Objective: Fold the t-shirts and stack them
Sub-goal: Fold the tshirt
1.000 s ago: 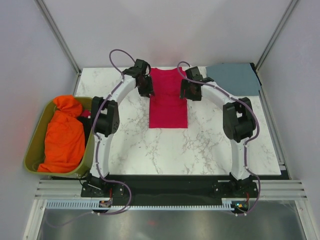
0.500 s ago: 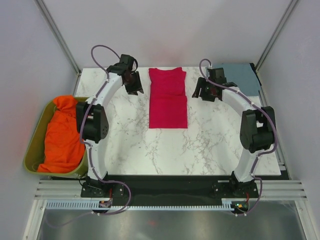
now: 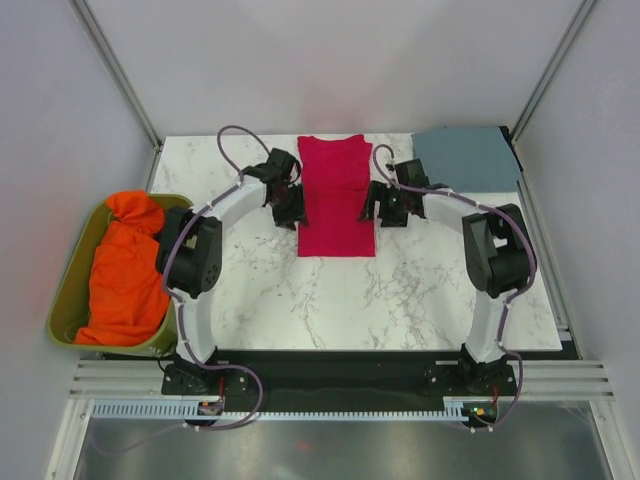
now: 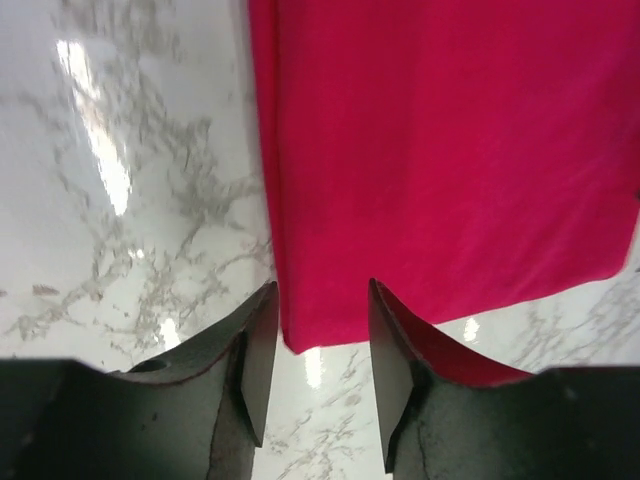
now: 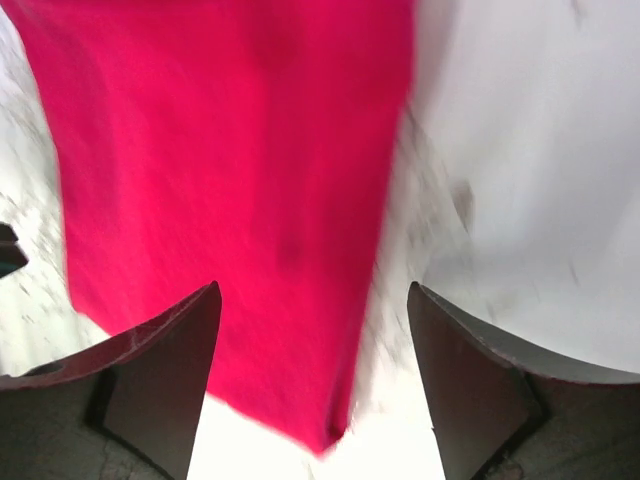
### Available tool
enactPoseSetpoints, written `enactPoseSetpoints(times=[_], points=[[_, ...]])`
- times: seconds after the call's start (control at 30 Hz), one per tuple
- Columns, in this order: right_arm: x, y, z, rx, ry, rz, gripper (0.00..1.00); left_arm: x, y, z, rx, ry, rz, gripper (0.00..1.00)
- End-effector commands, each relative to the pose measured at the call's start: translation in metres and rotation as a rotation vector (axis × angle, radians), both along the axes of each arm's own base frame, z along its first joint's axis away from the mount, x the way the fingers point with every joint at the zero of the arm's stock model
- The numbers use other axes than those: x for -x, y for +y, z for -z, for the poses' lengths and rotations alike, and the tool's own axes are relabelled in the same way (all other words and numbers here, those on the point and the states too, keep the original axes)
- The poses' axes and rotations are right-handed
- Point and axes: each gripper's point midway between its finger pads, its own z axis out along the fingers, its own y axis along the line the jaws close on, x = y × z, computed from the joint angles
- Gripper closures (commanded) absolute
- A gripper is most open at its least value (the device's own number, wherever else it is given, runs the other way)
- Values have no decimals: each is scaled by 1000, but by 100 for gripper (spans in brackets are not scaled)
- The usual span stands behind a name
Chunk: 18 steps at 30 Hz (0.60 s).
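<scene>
Marble table | red t-shirt: 1 | blue-grey t-shirt: 1 | left claw released | right claw released

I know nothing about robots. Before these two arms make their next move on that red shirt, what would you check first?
1. Both grippers open: ok; left gripper and right gripper have jaws apart.
2. Crimson t-shirt lying flat as a long strip: ok.
3. Left gripper lined up on its left edge: ok.
4. Right gripper over its right edge: ok, though that view is blurred.
5. Either gripper touching cloth: cannot tell.
6. Blue-grey t-shirt folded at the far right corner: ok.
</scene>
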Motion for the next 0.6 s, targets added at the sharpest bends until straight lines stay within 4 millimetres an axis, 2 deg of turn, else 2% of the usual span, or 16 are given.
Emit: enactPoseSetpoints(times=[0.0, 0.03, 0.07, 0.1, 0.17, 0.23, 0.27, 0.43, 0.5, 0.57], points=[[22, -16, -42, -3, -126, 39, 14, 13, -2, -17, 48, -69, -8, 50], [29, -17, -39, -12, -128, 46, 14, 26, 3, -7, 37, -43, -13, 50], [50, -20, -21, -10, -73, 51, 14, 32, 5, -3, 30, -35, -17, 50], [60, -17, -22, -28, -71, 36, 14, 42, 9, 4, 22, -19, -20, 50], [83, -15, -6, -31, -27, 19, 14, 51, 12, 7, 25, -24, -34, 50], [96, -9, -2, -38, -13, 9, 13, 63, 15, 15, 37, -24, -42, 50], [105, -9, 5, -33, 8, 7, 13, 64, 17, 13, 38, -36, -51, 50], [113, -1, 20, -37, 21, 5, 17, 75, 22, 24, 33, -17, -75, 50], [111, -2, 26, -26, 23, 21, 20, 73, 22, 20, 40, -36, -81, 50], [110, -4, 30, -18, 27, 33, 27, 70, 22, 16, 48, -57, -97, 50]])
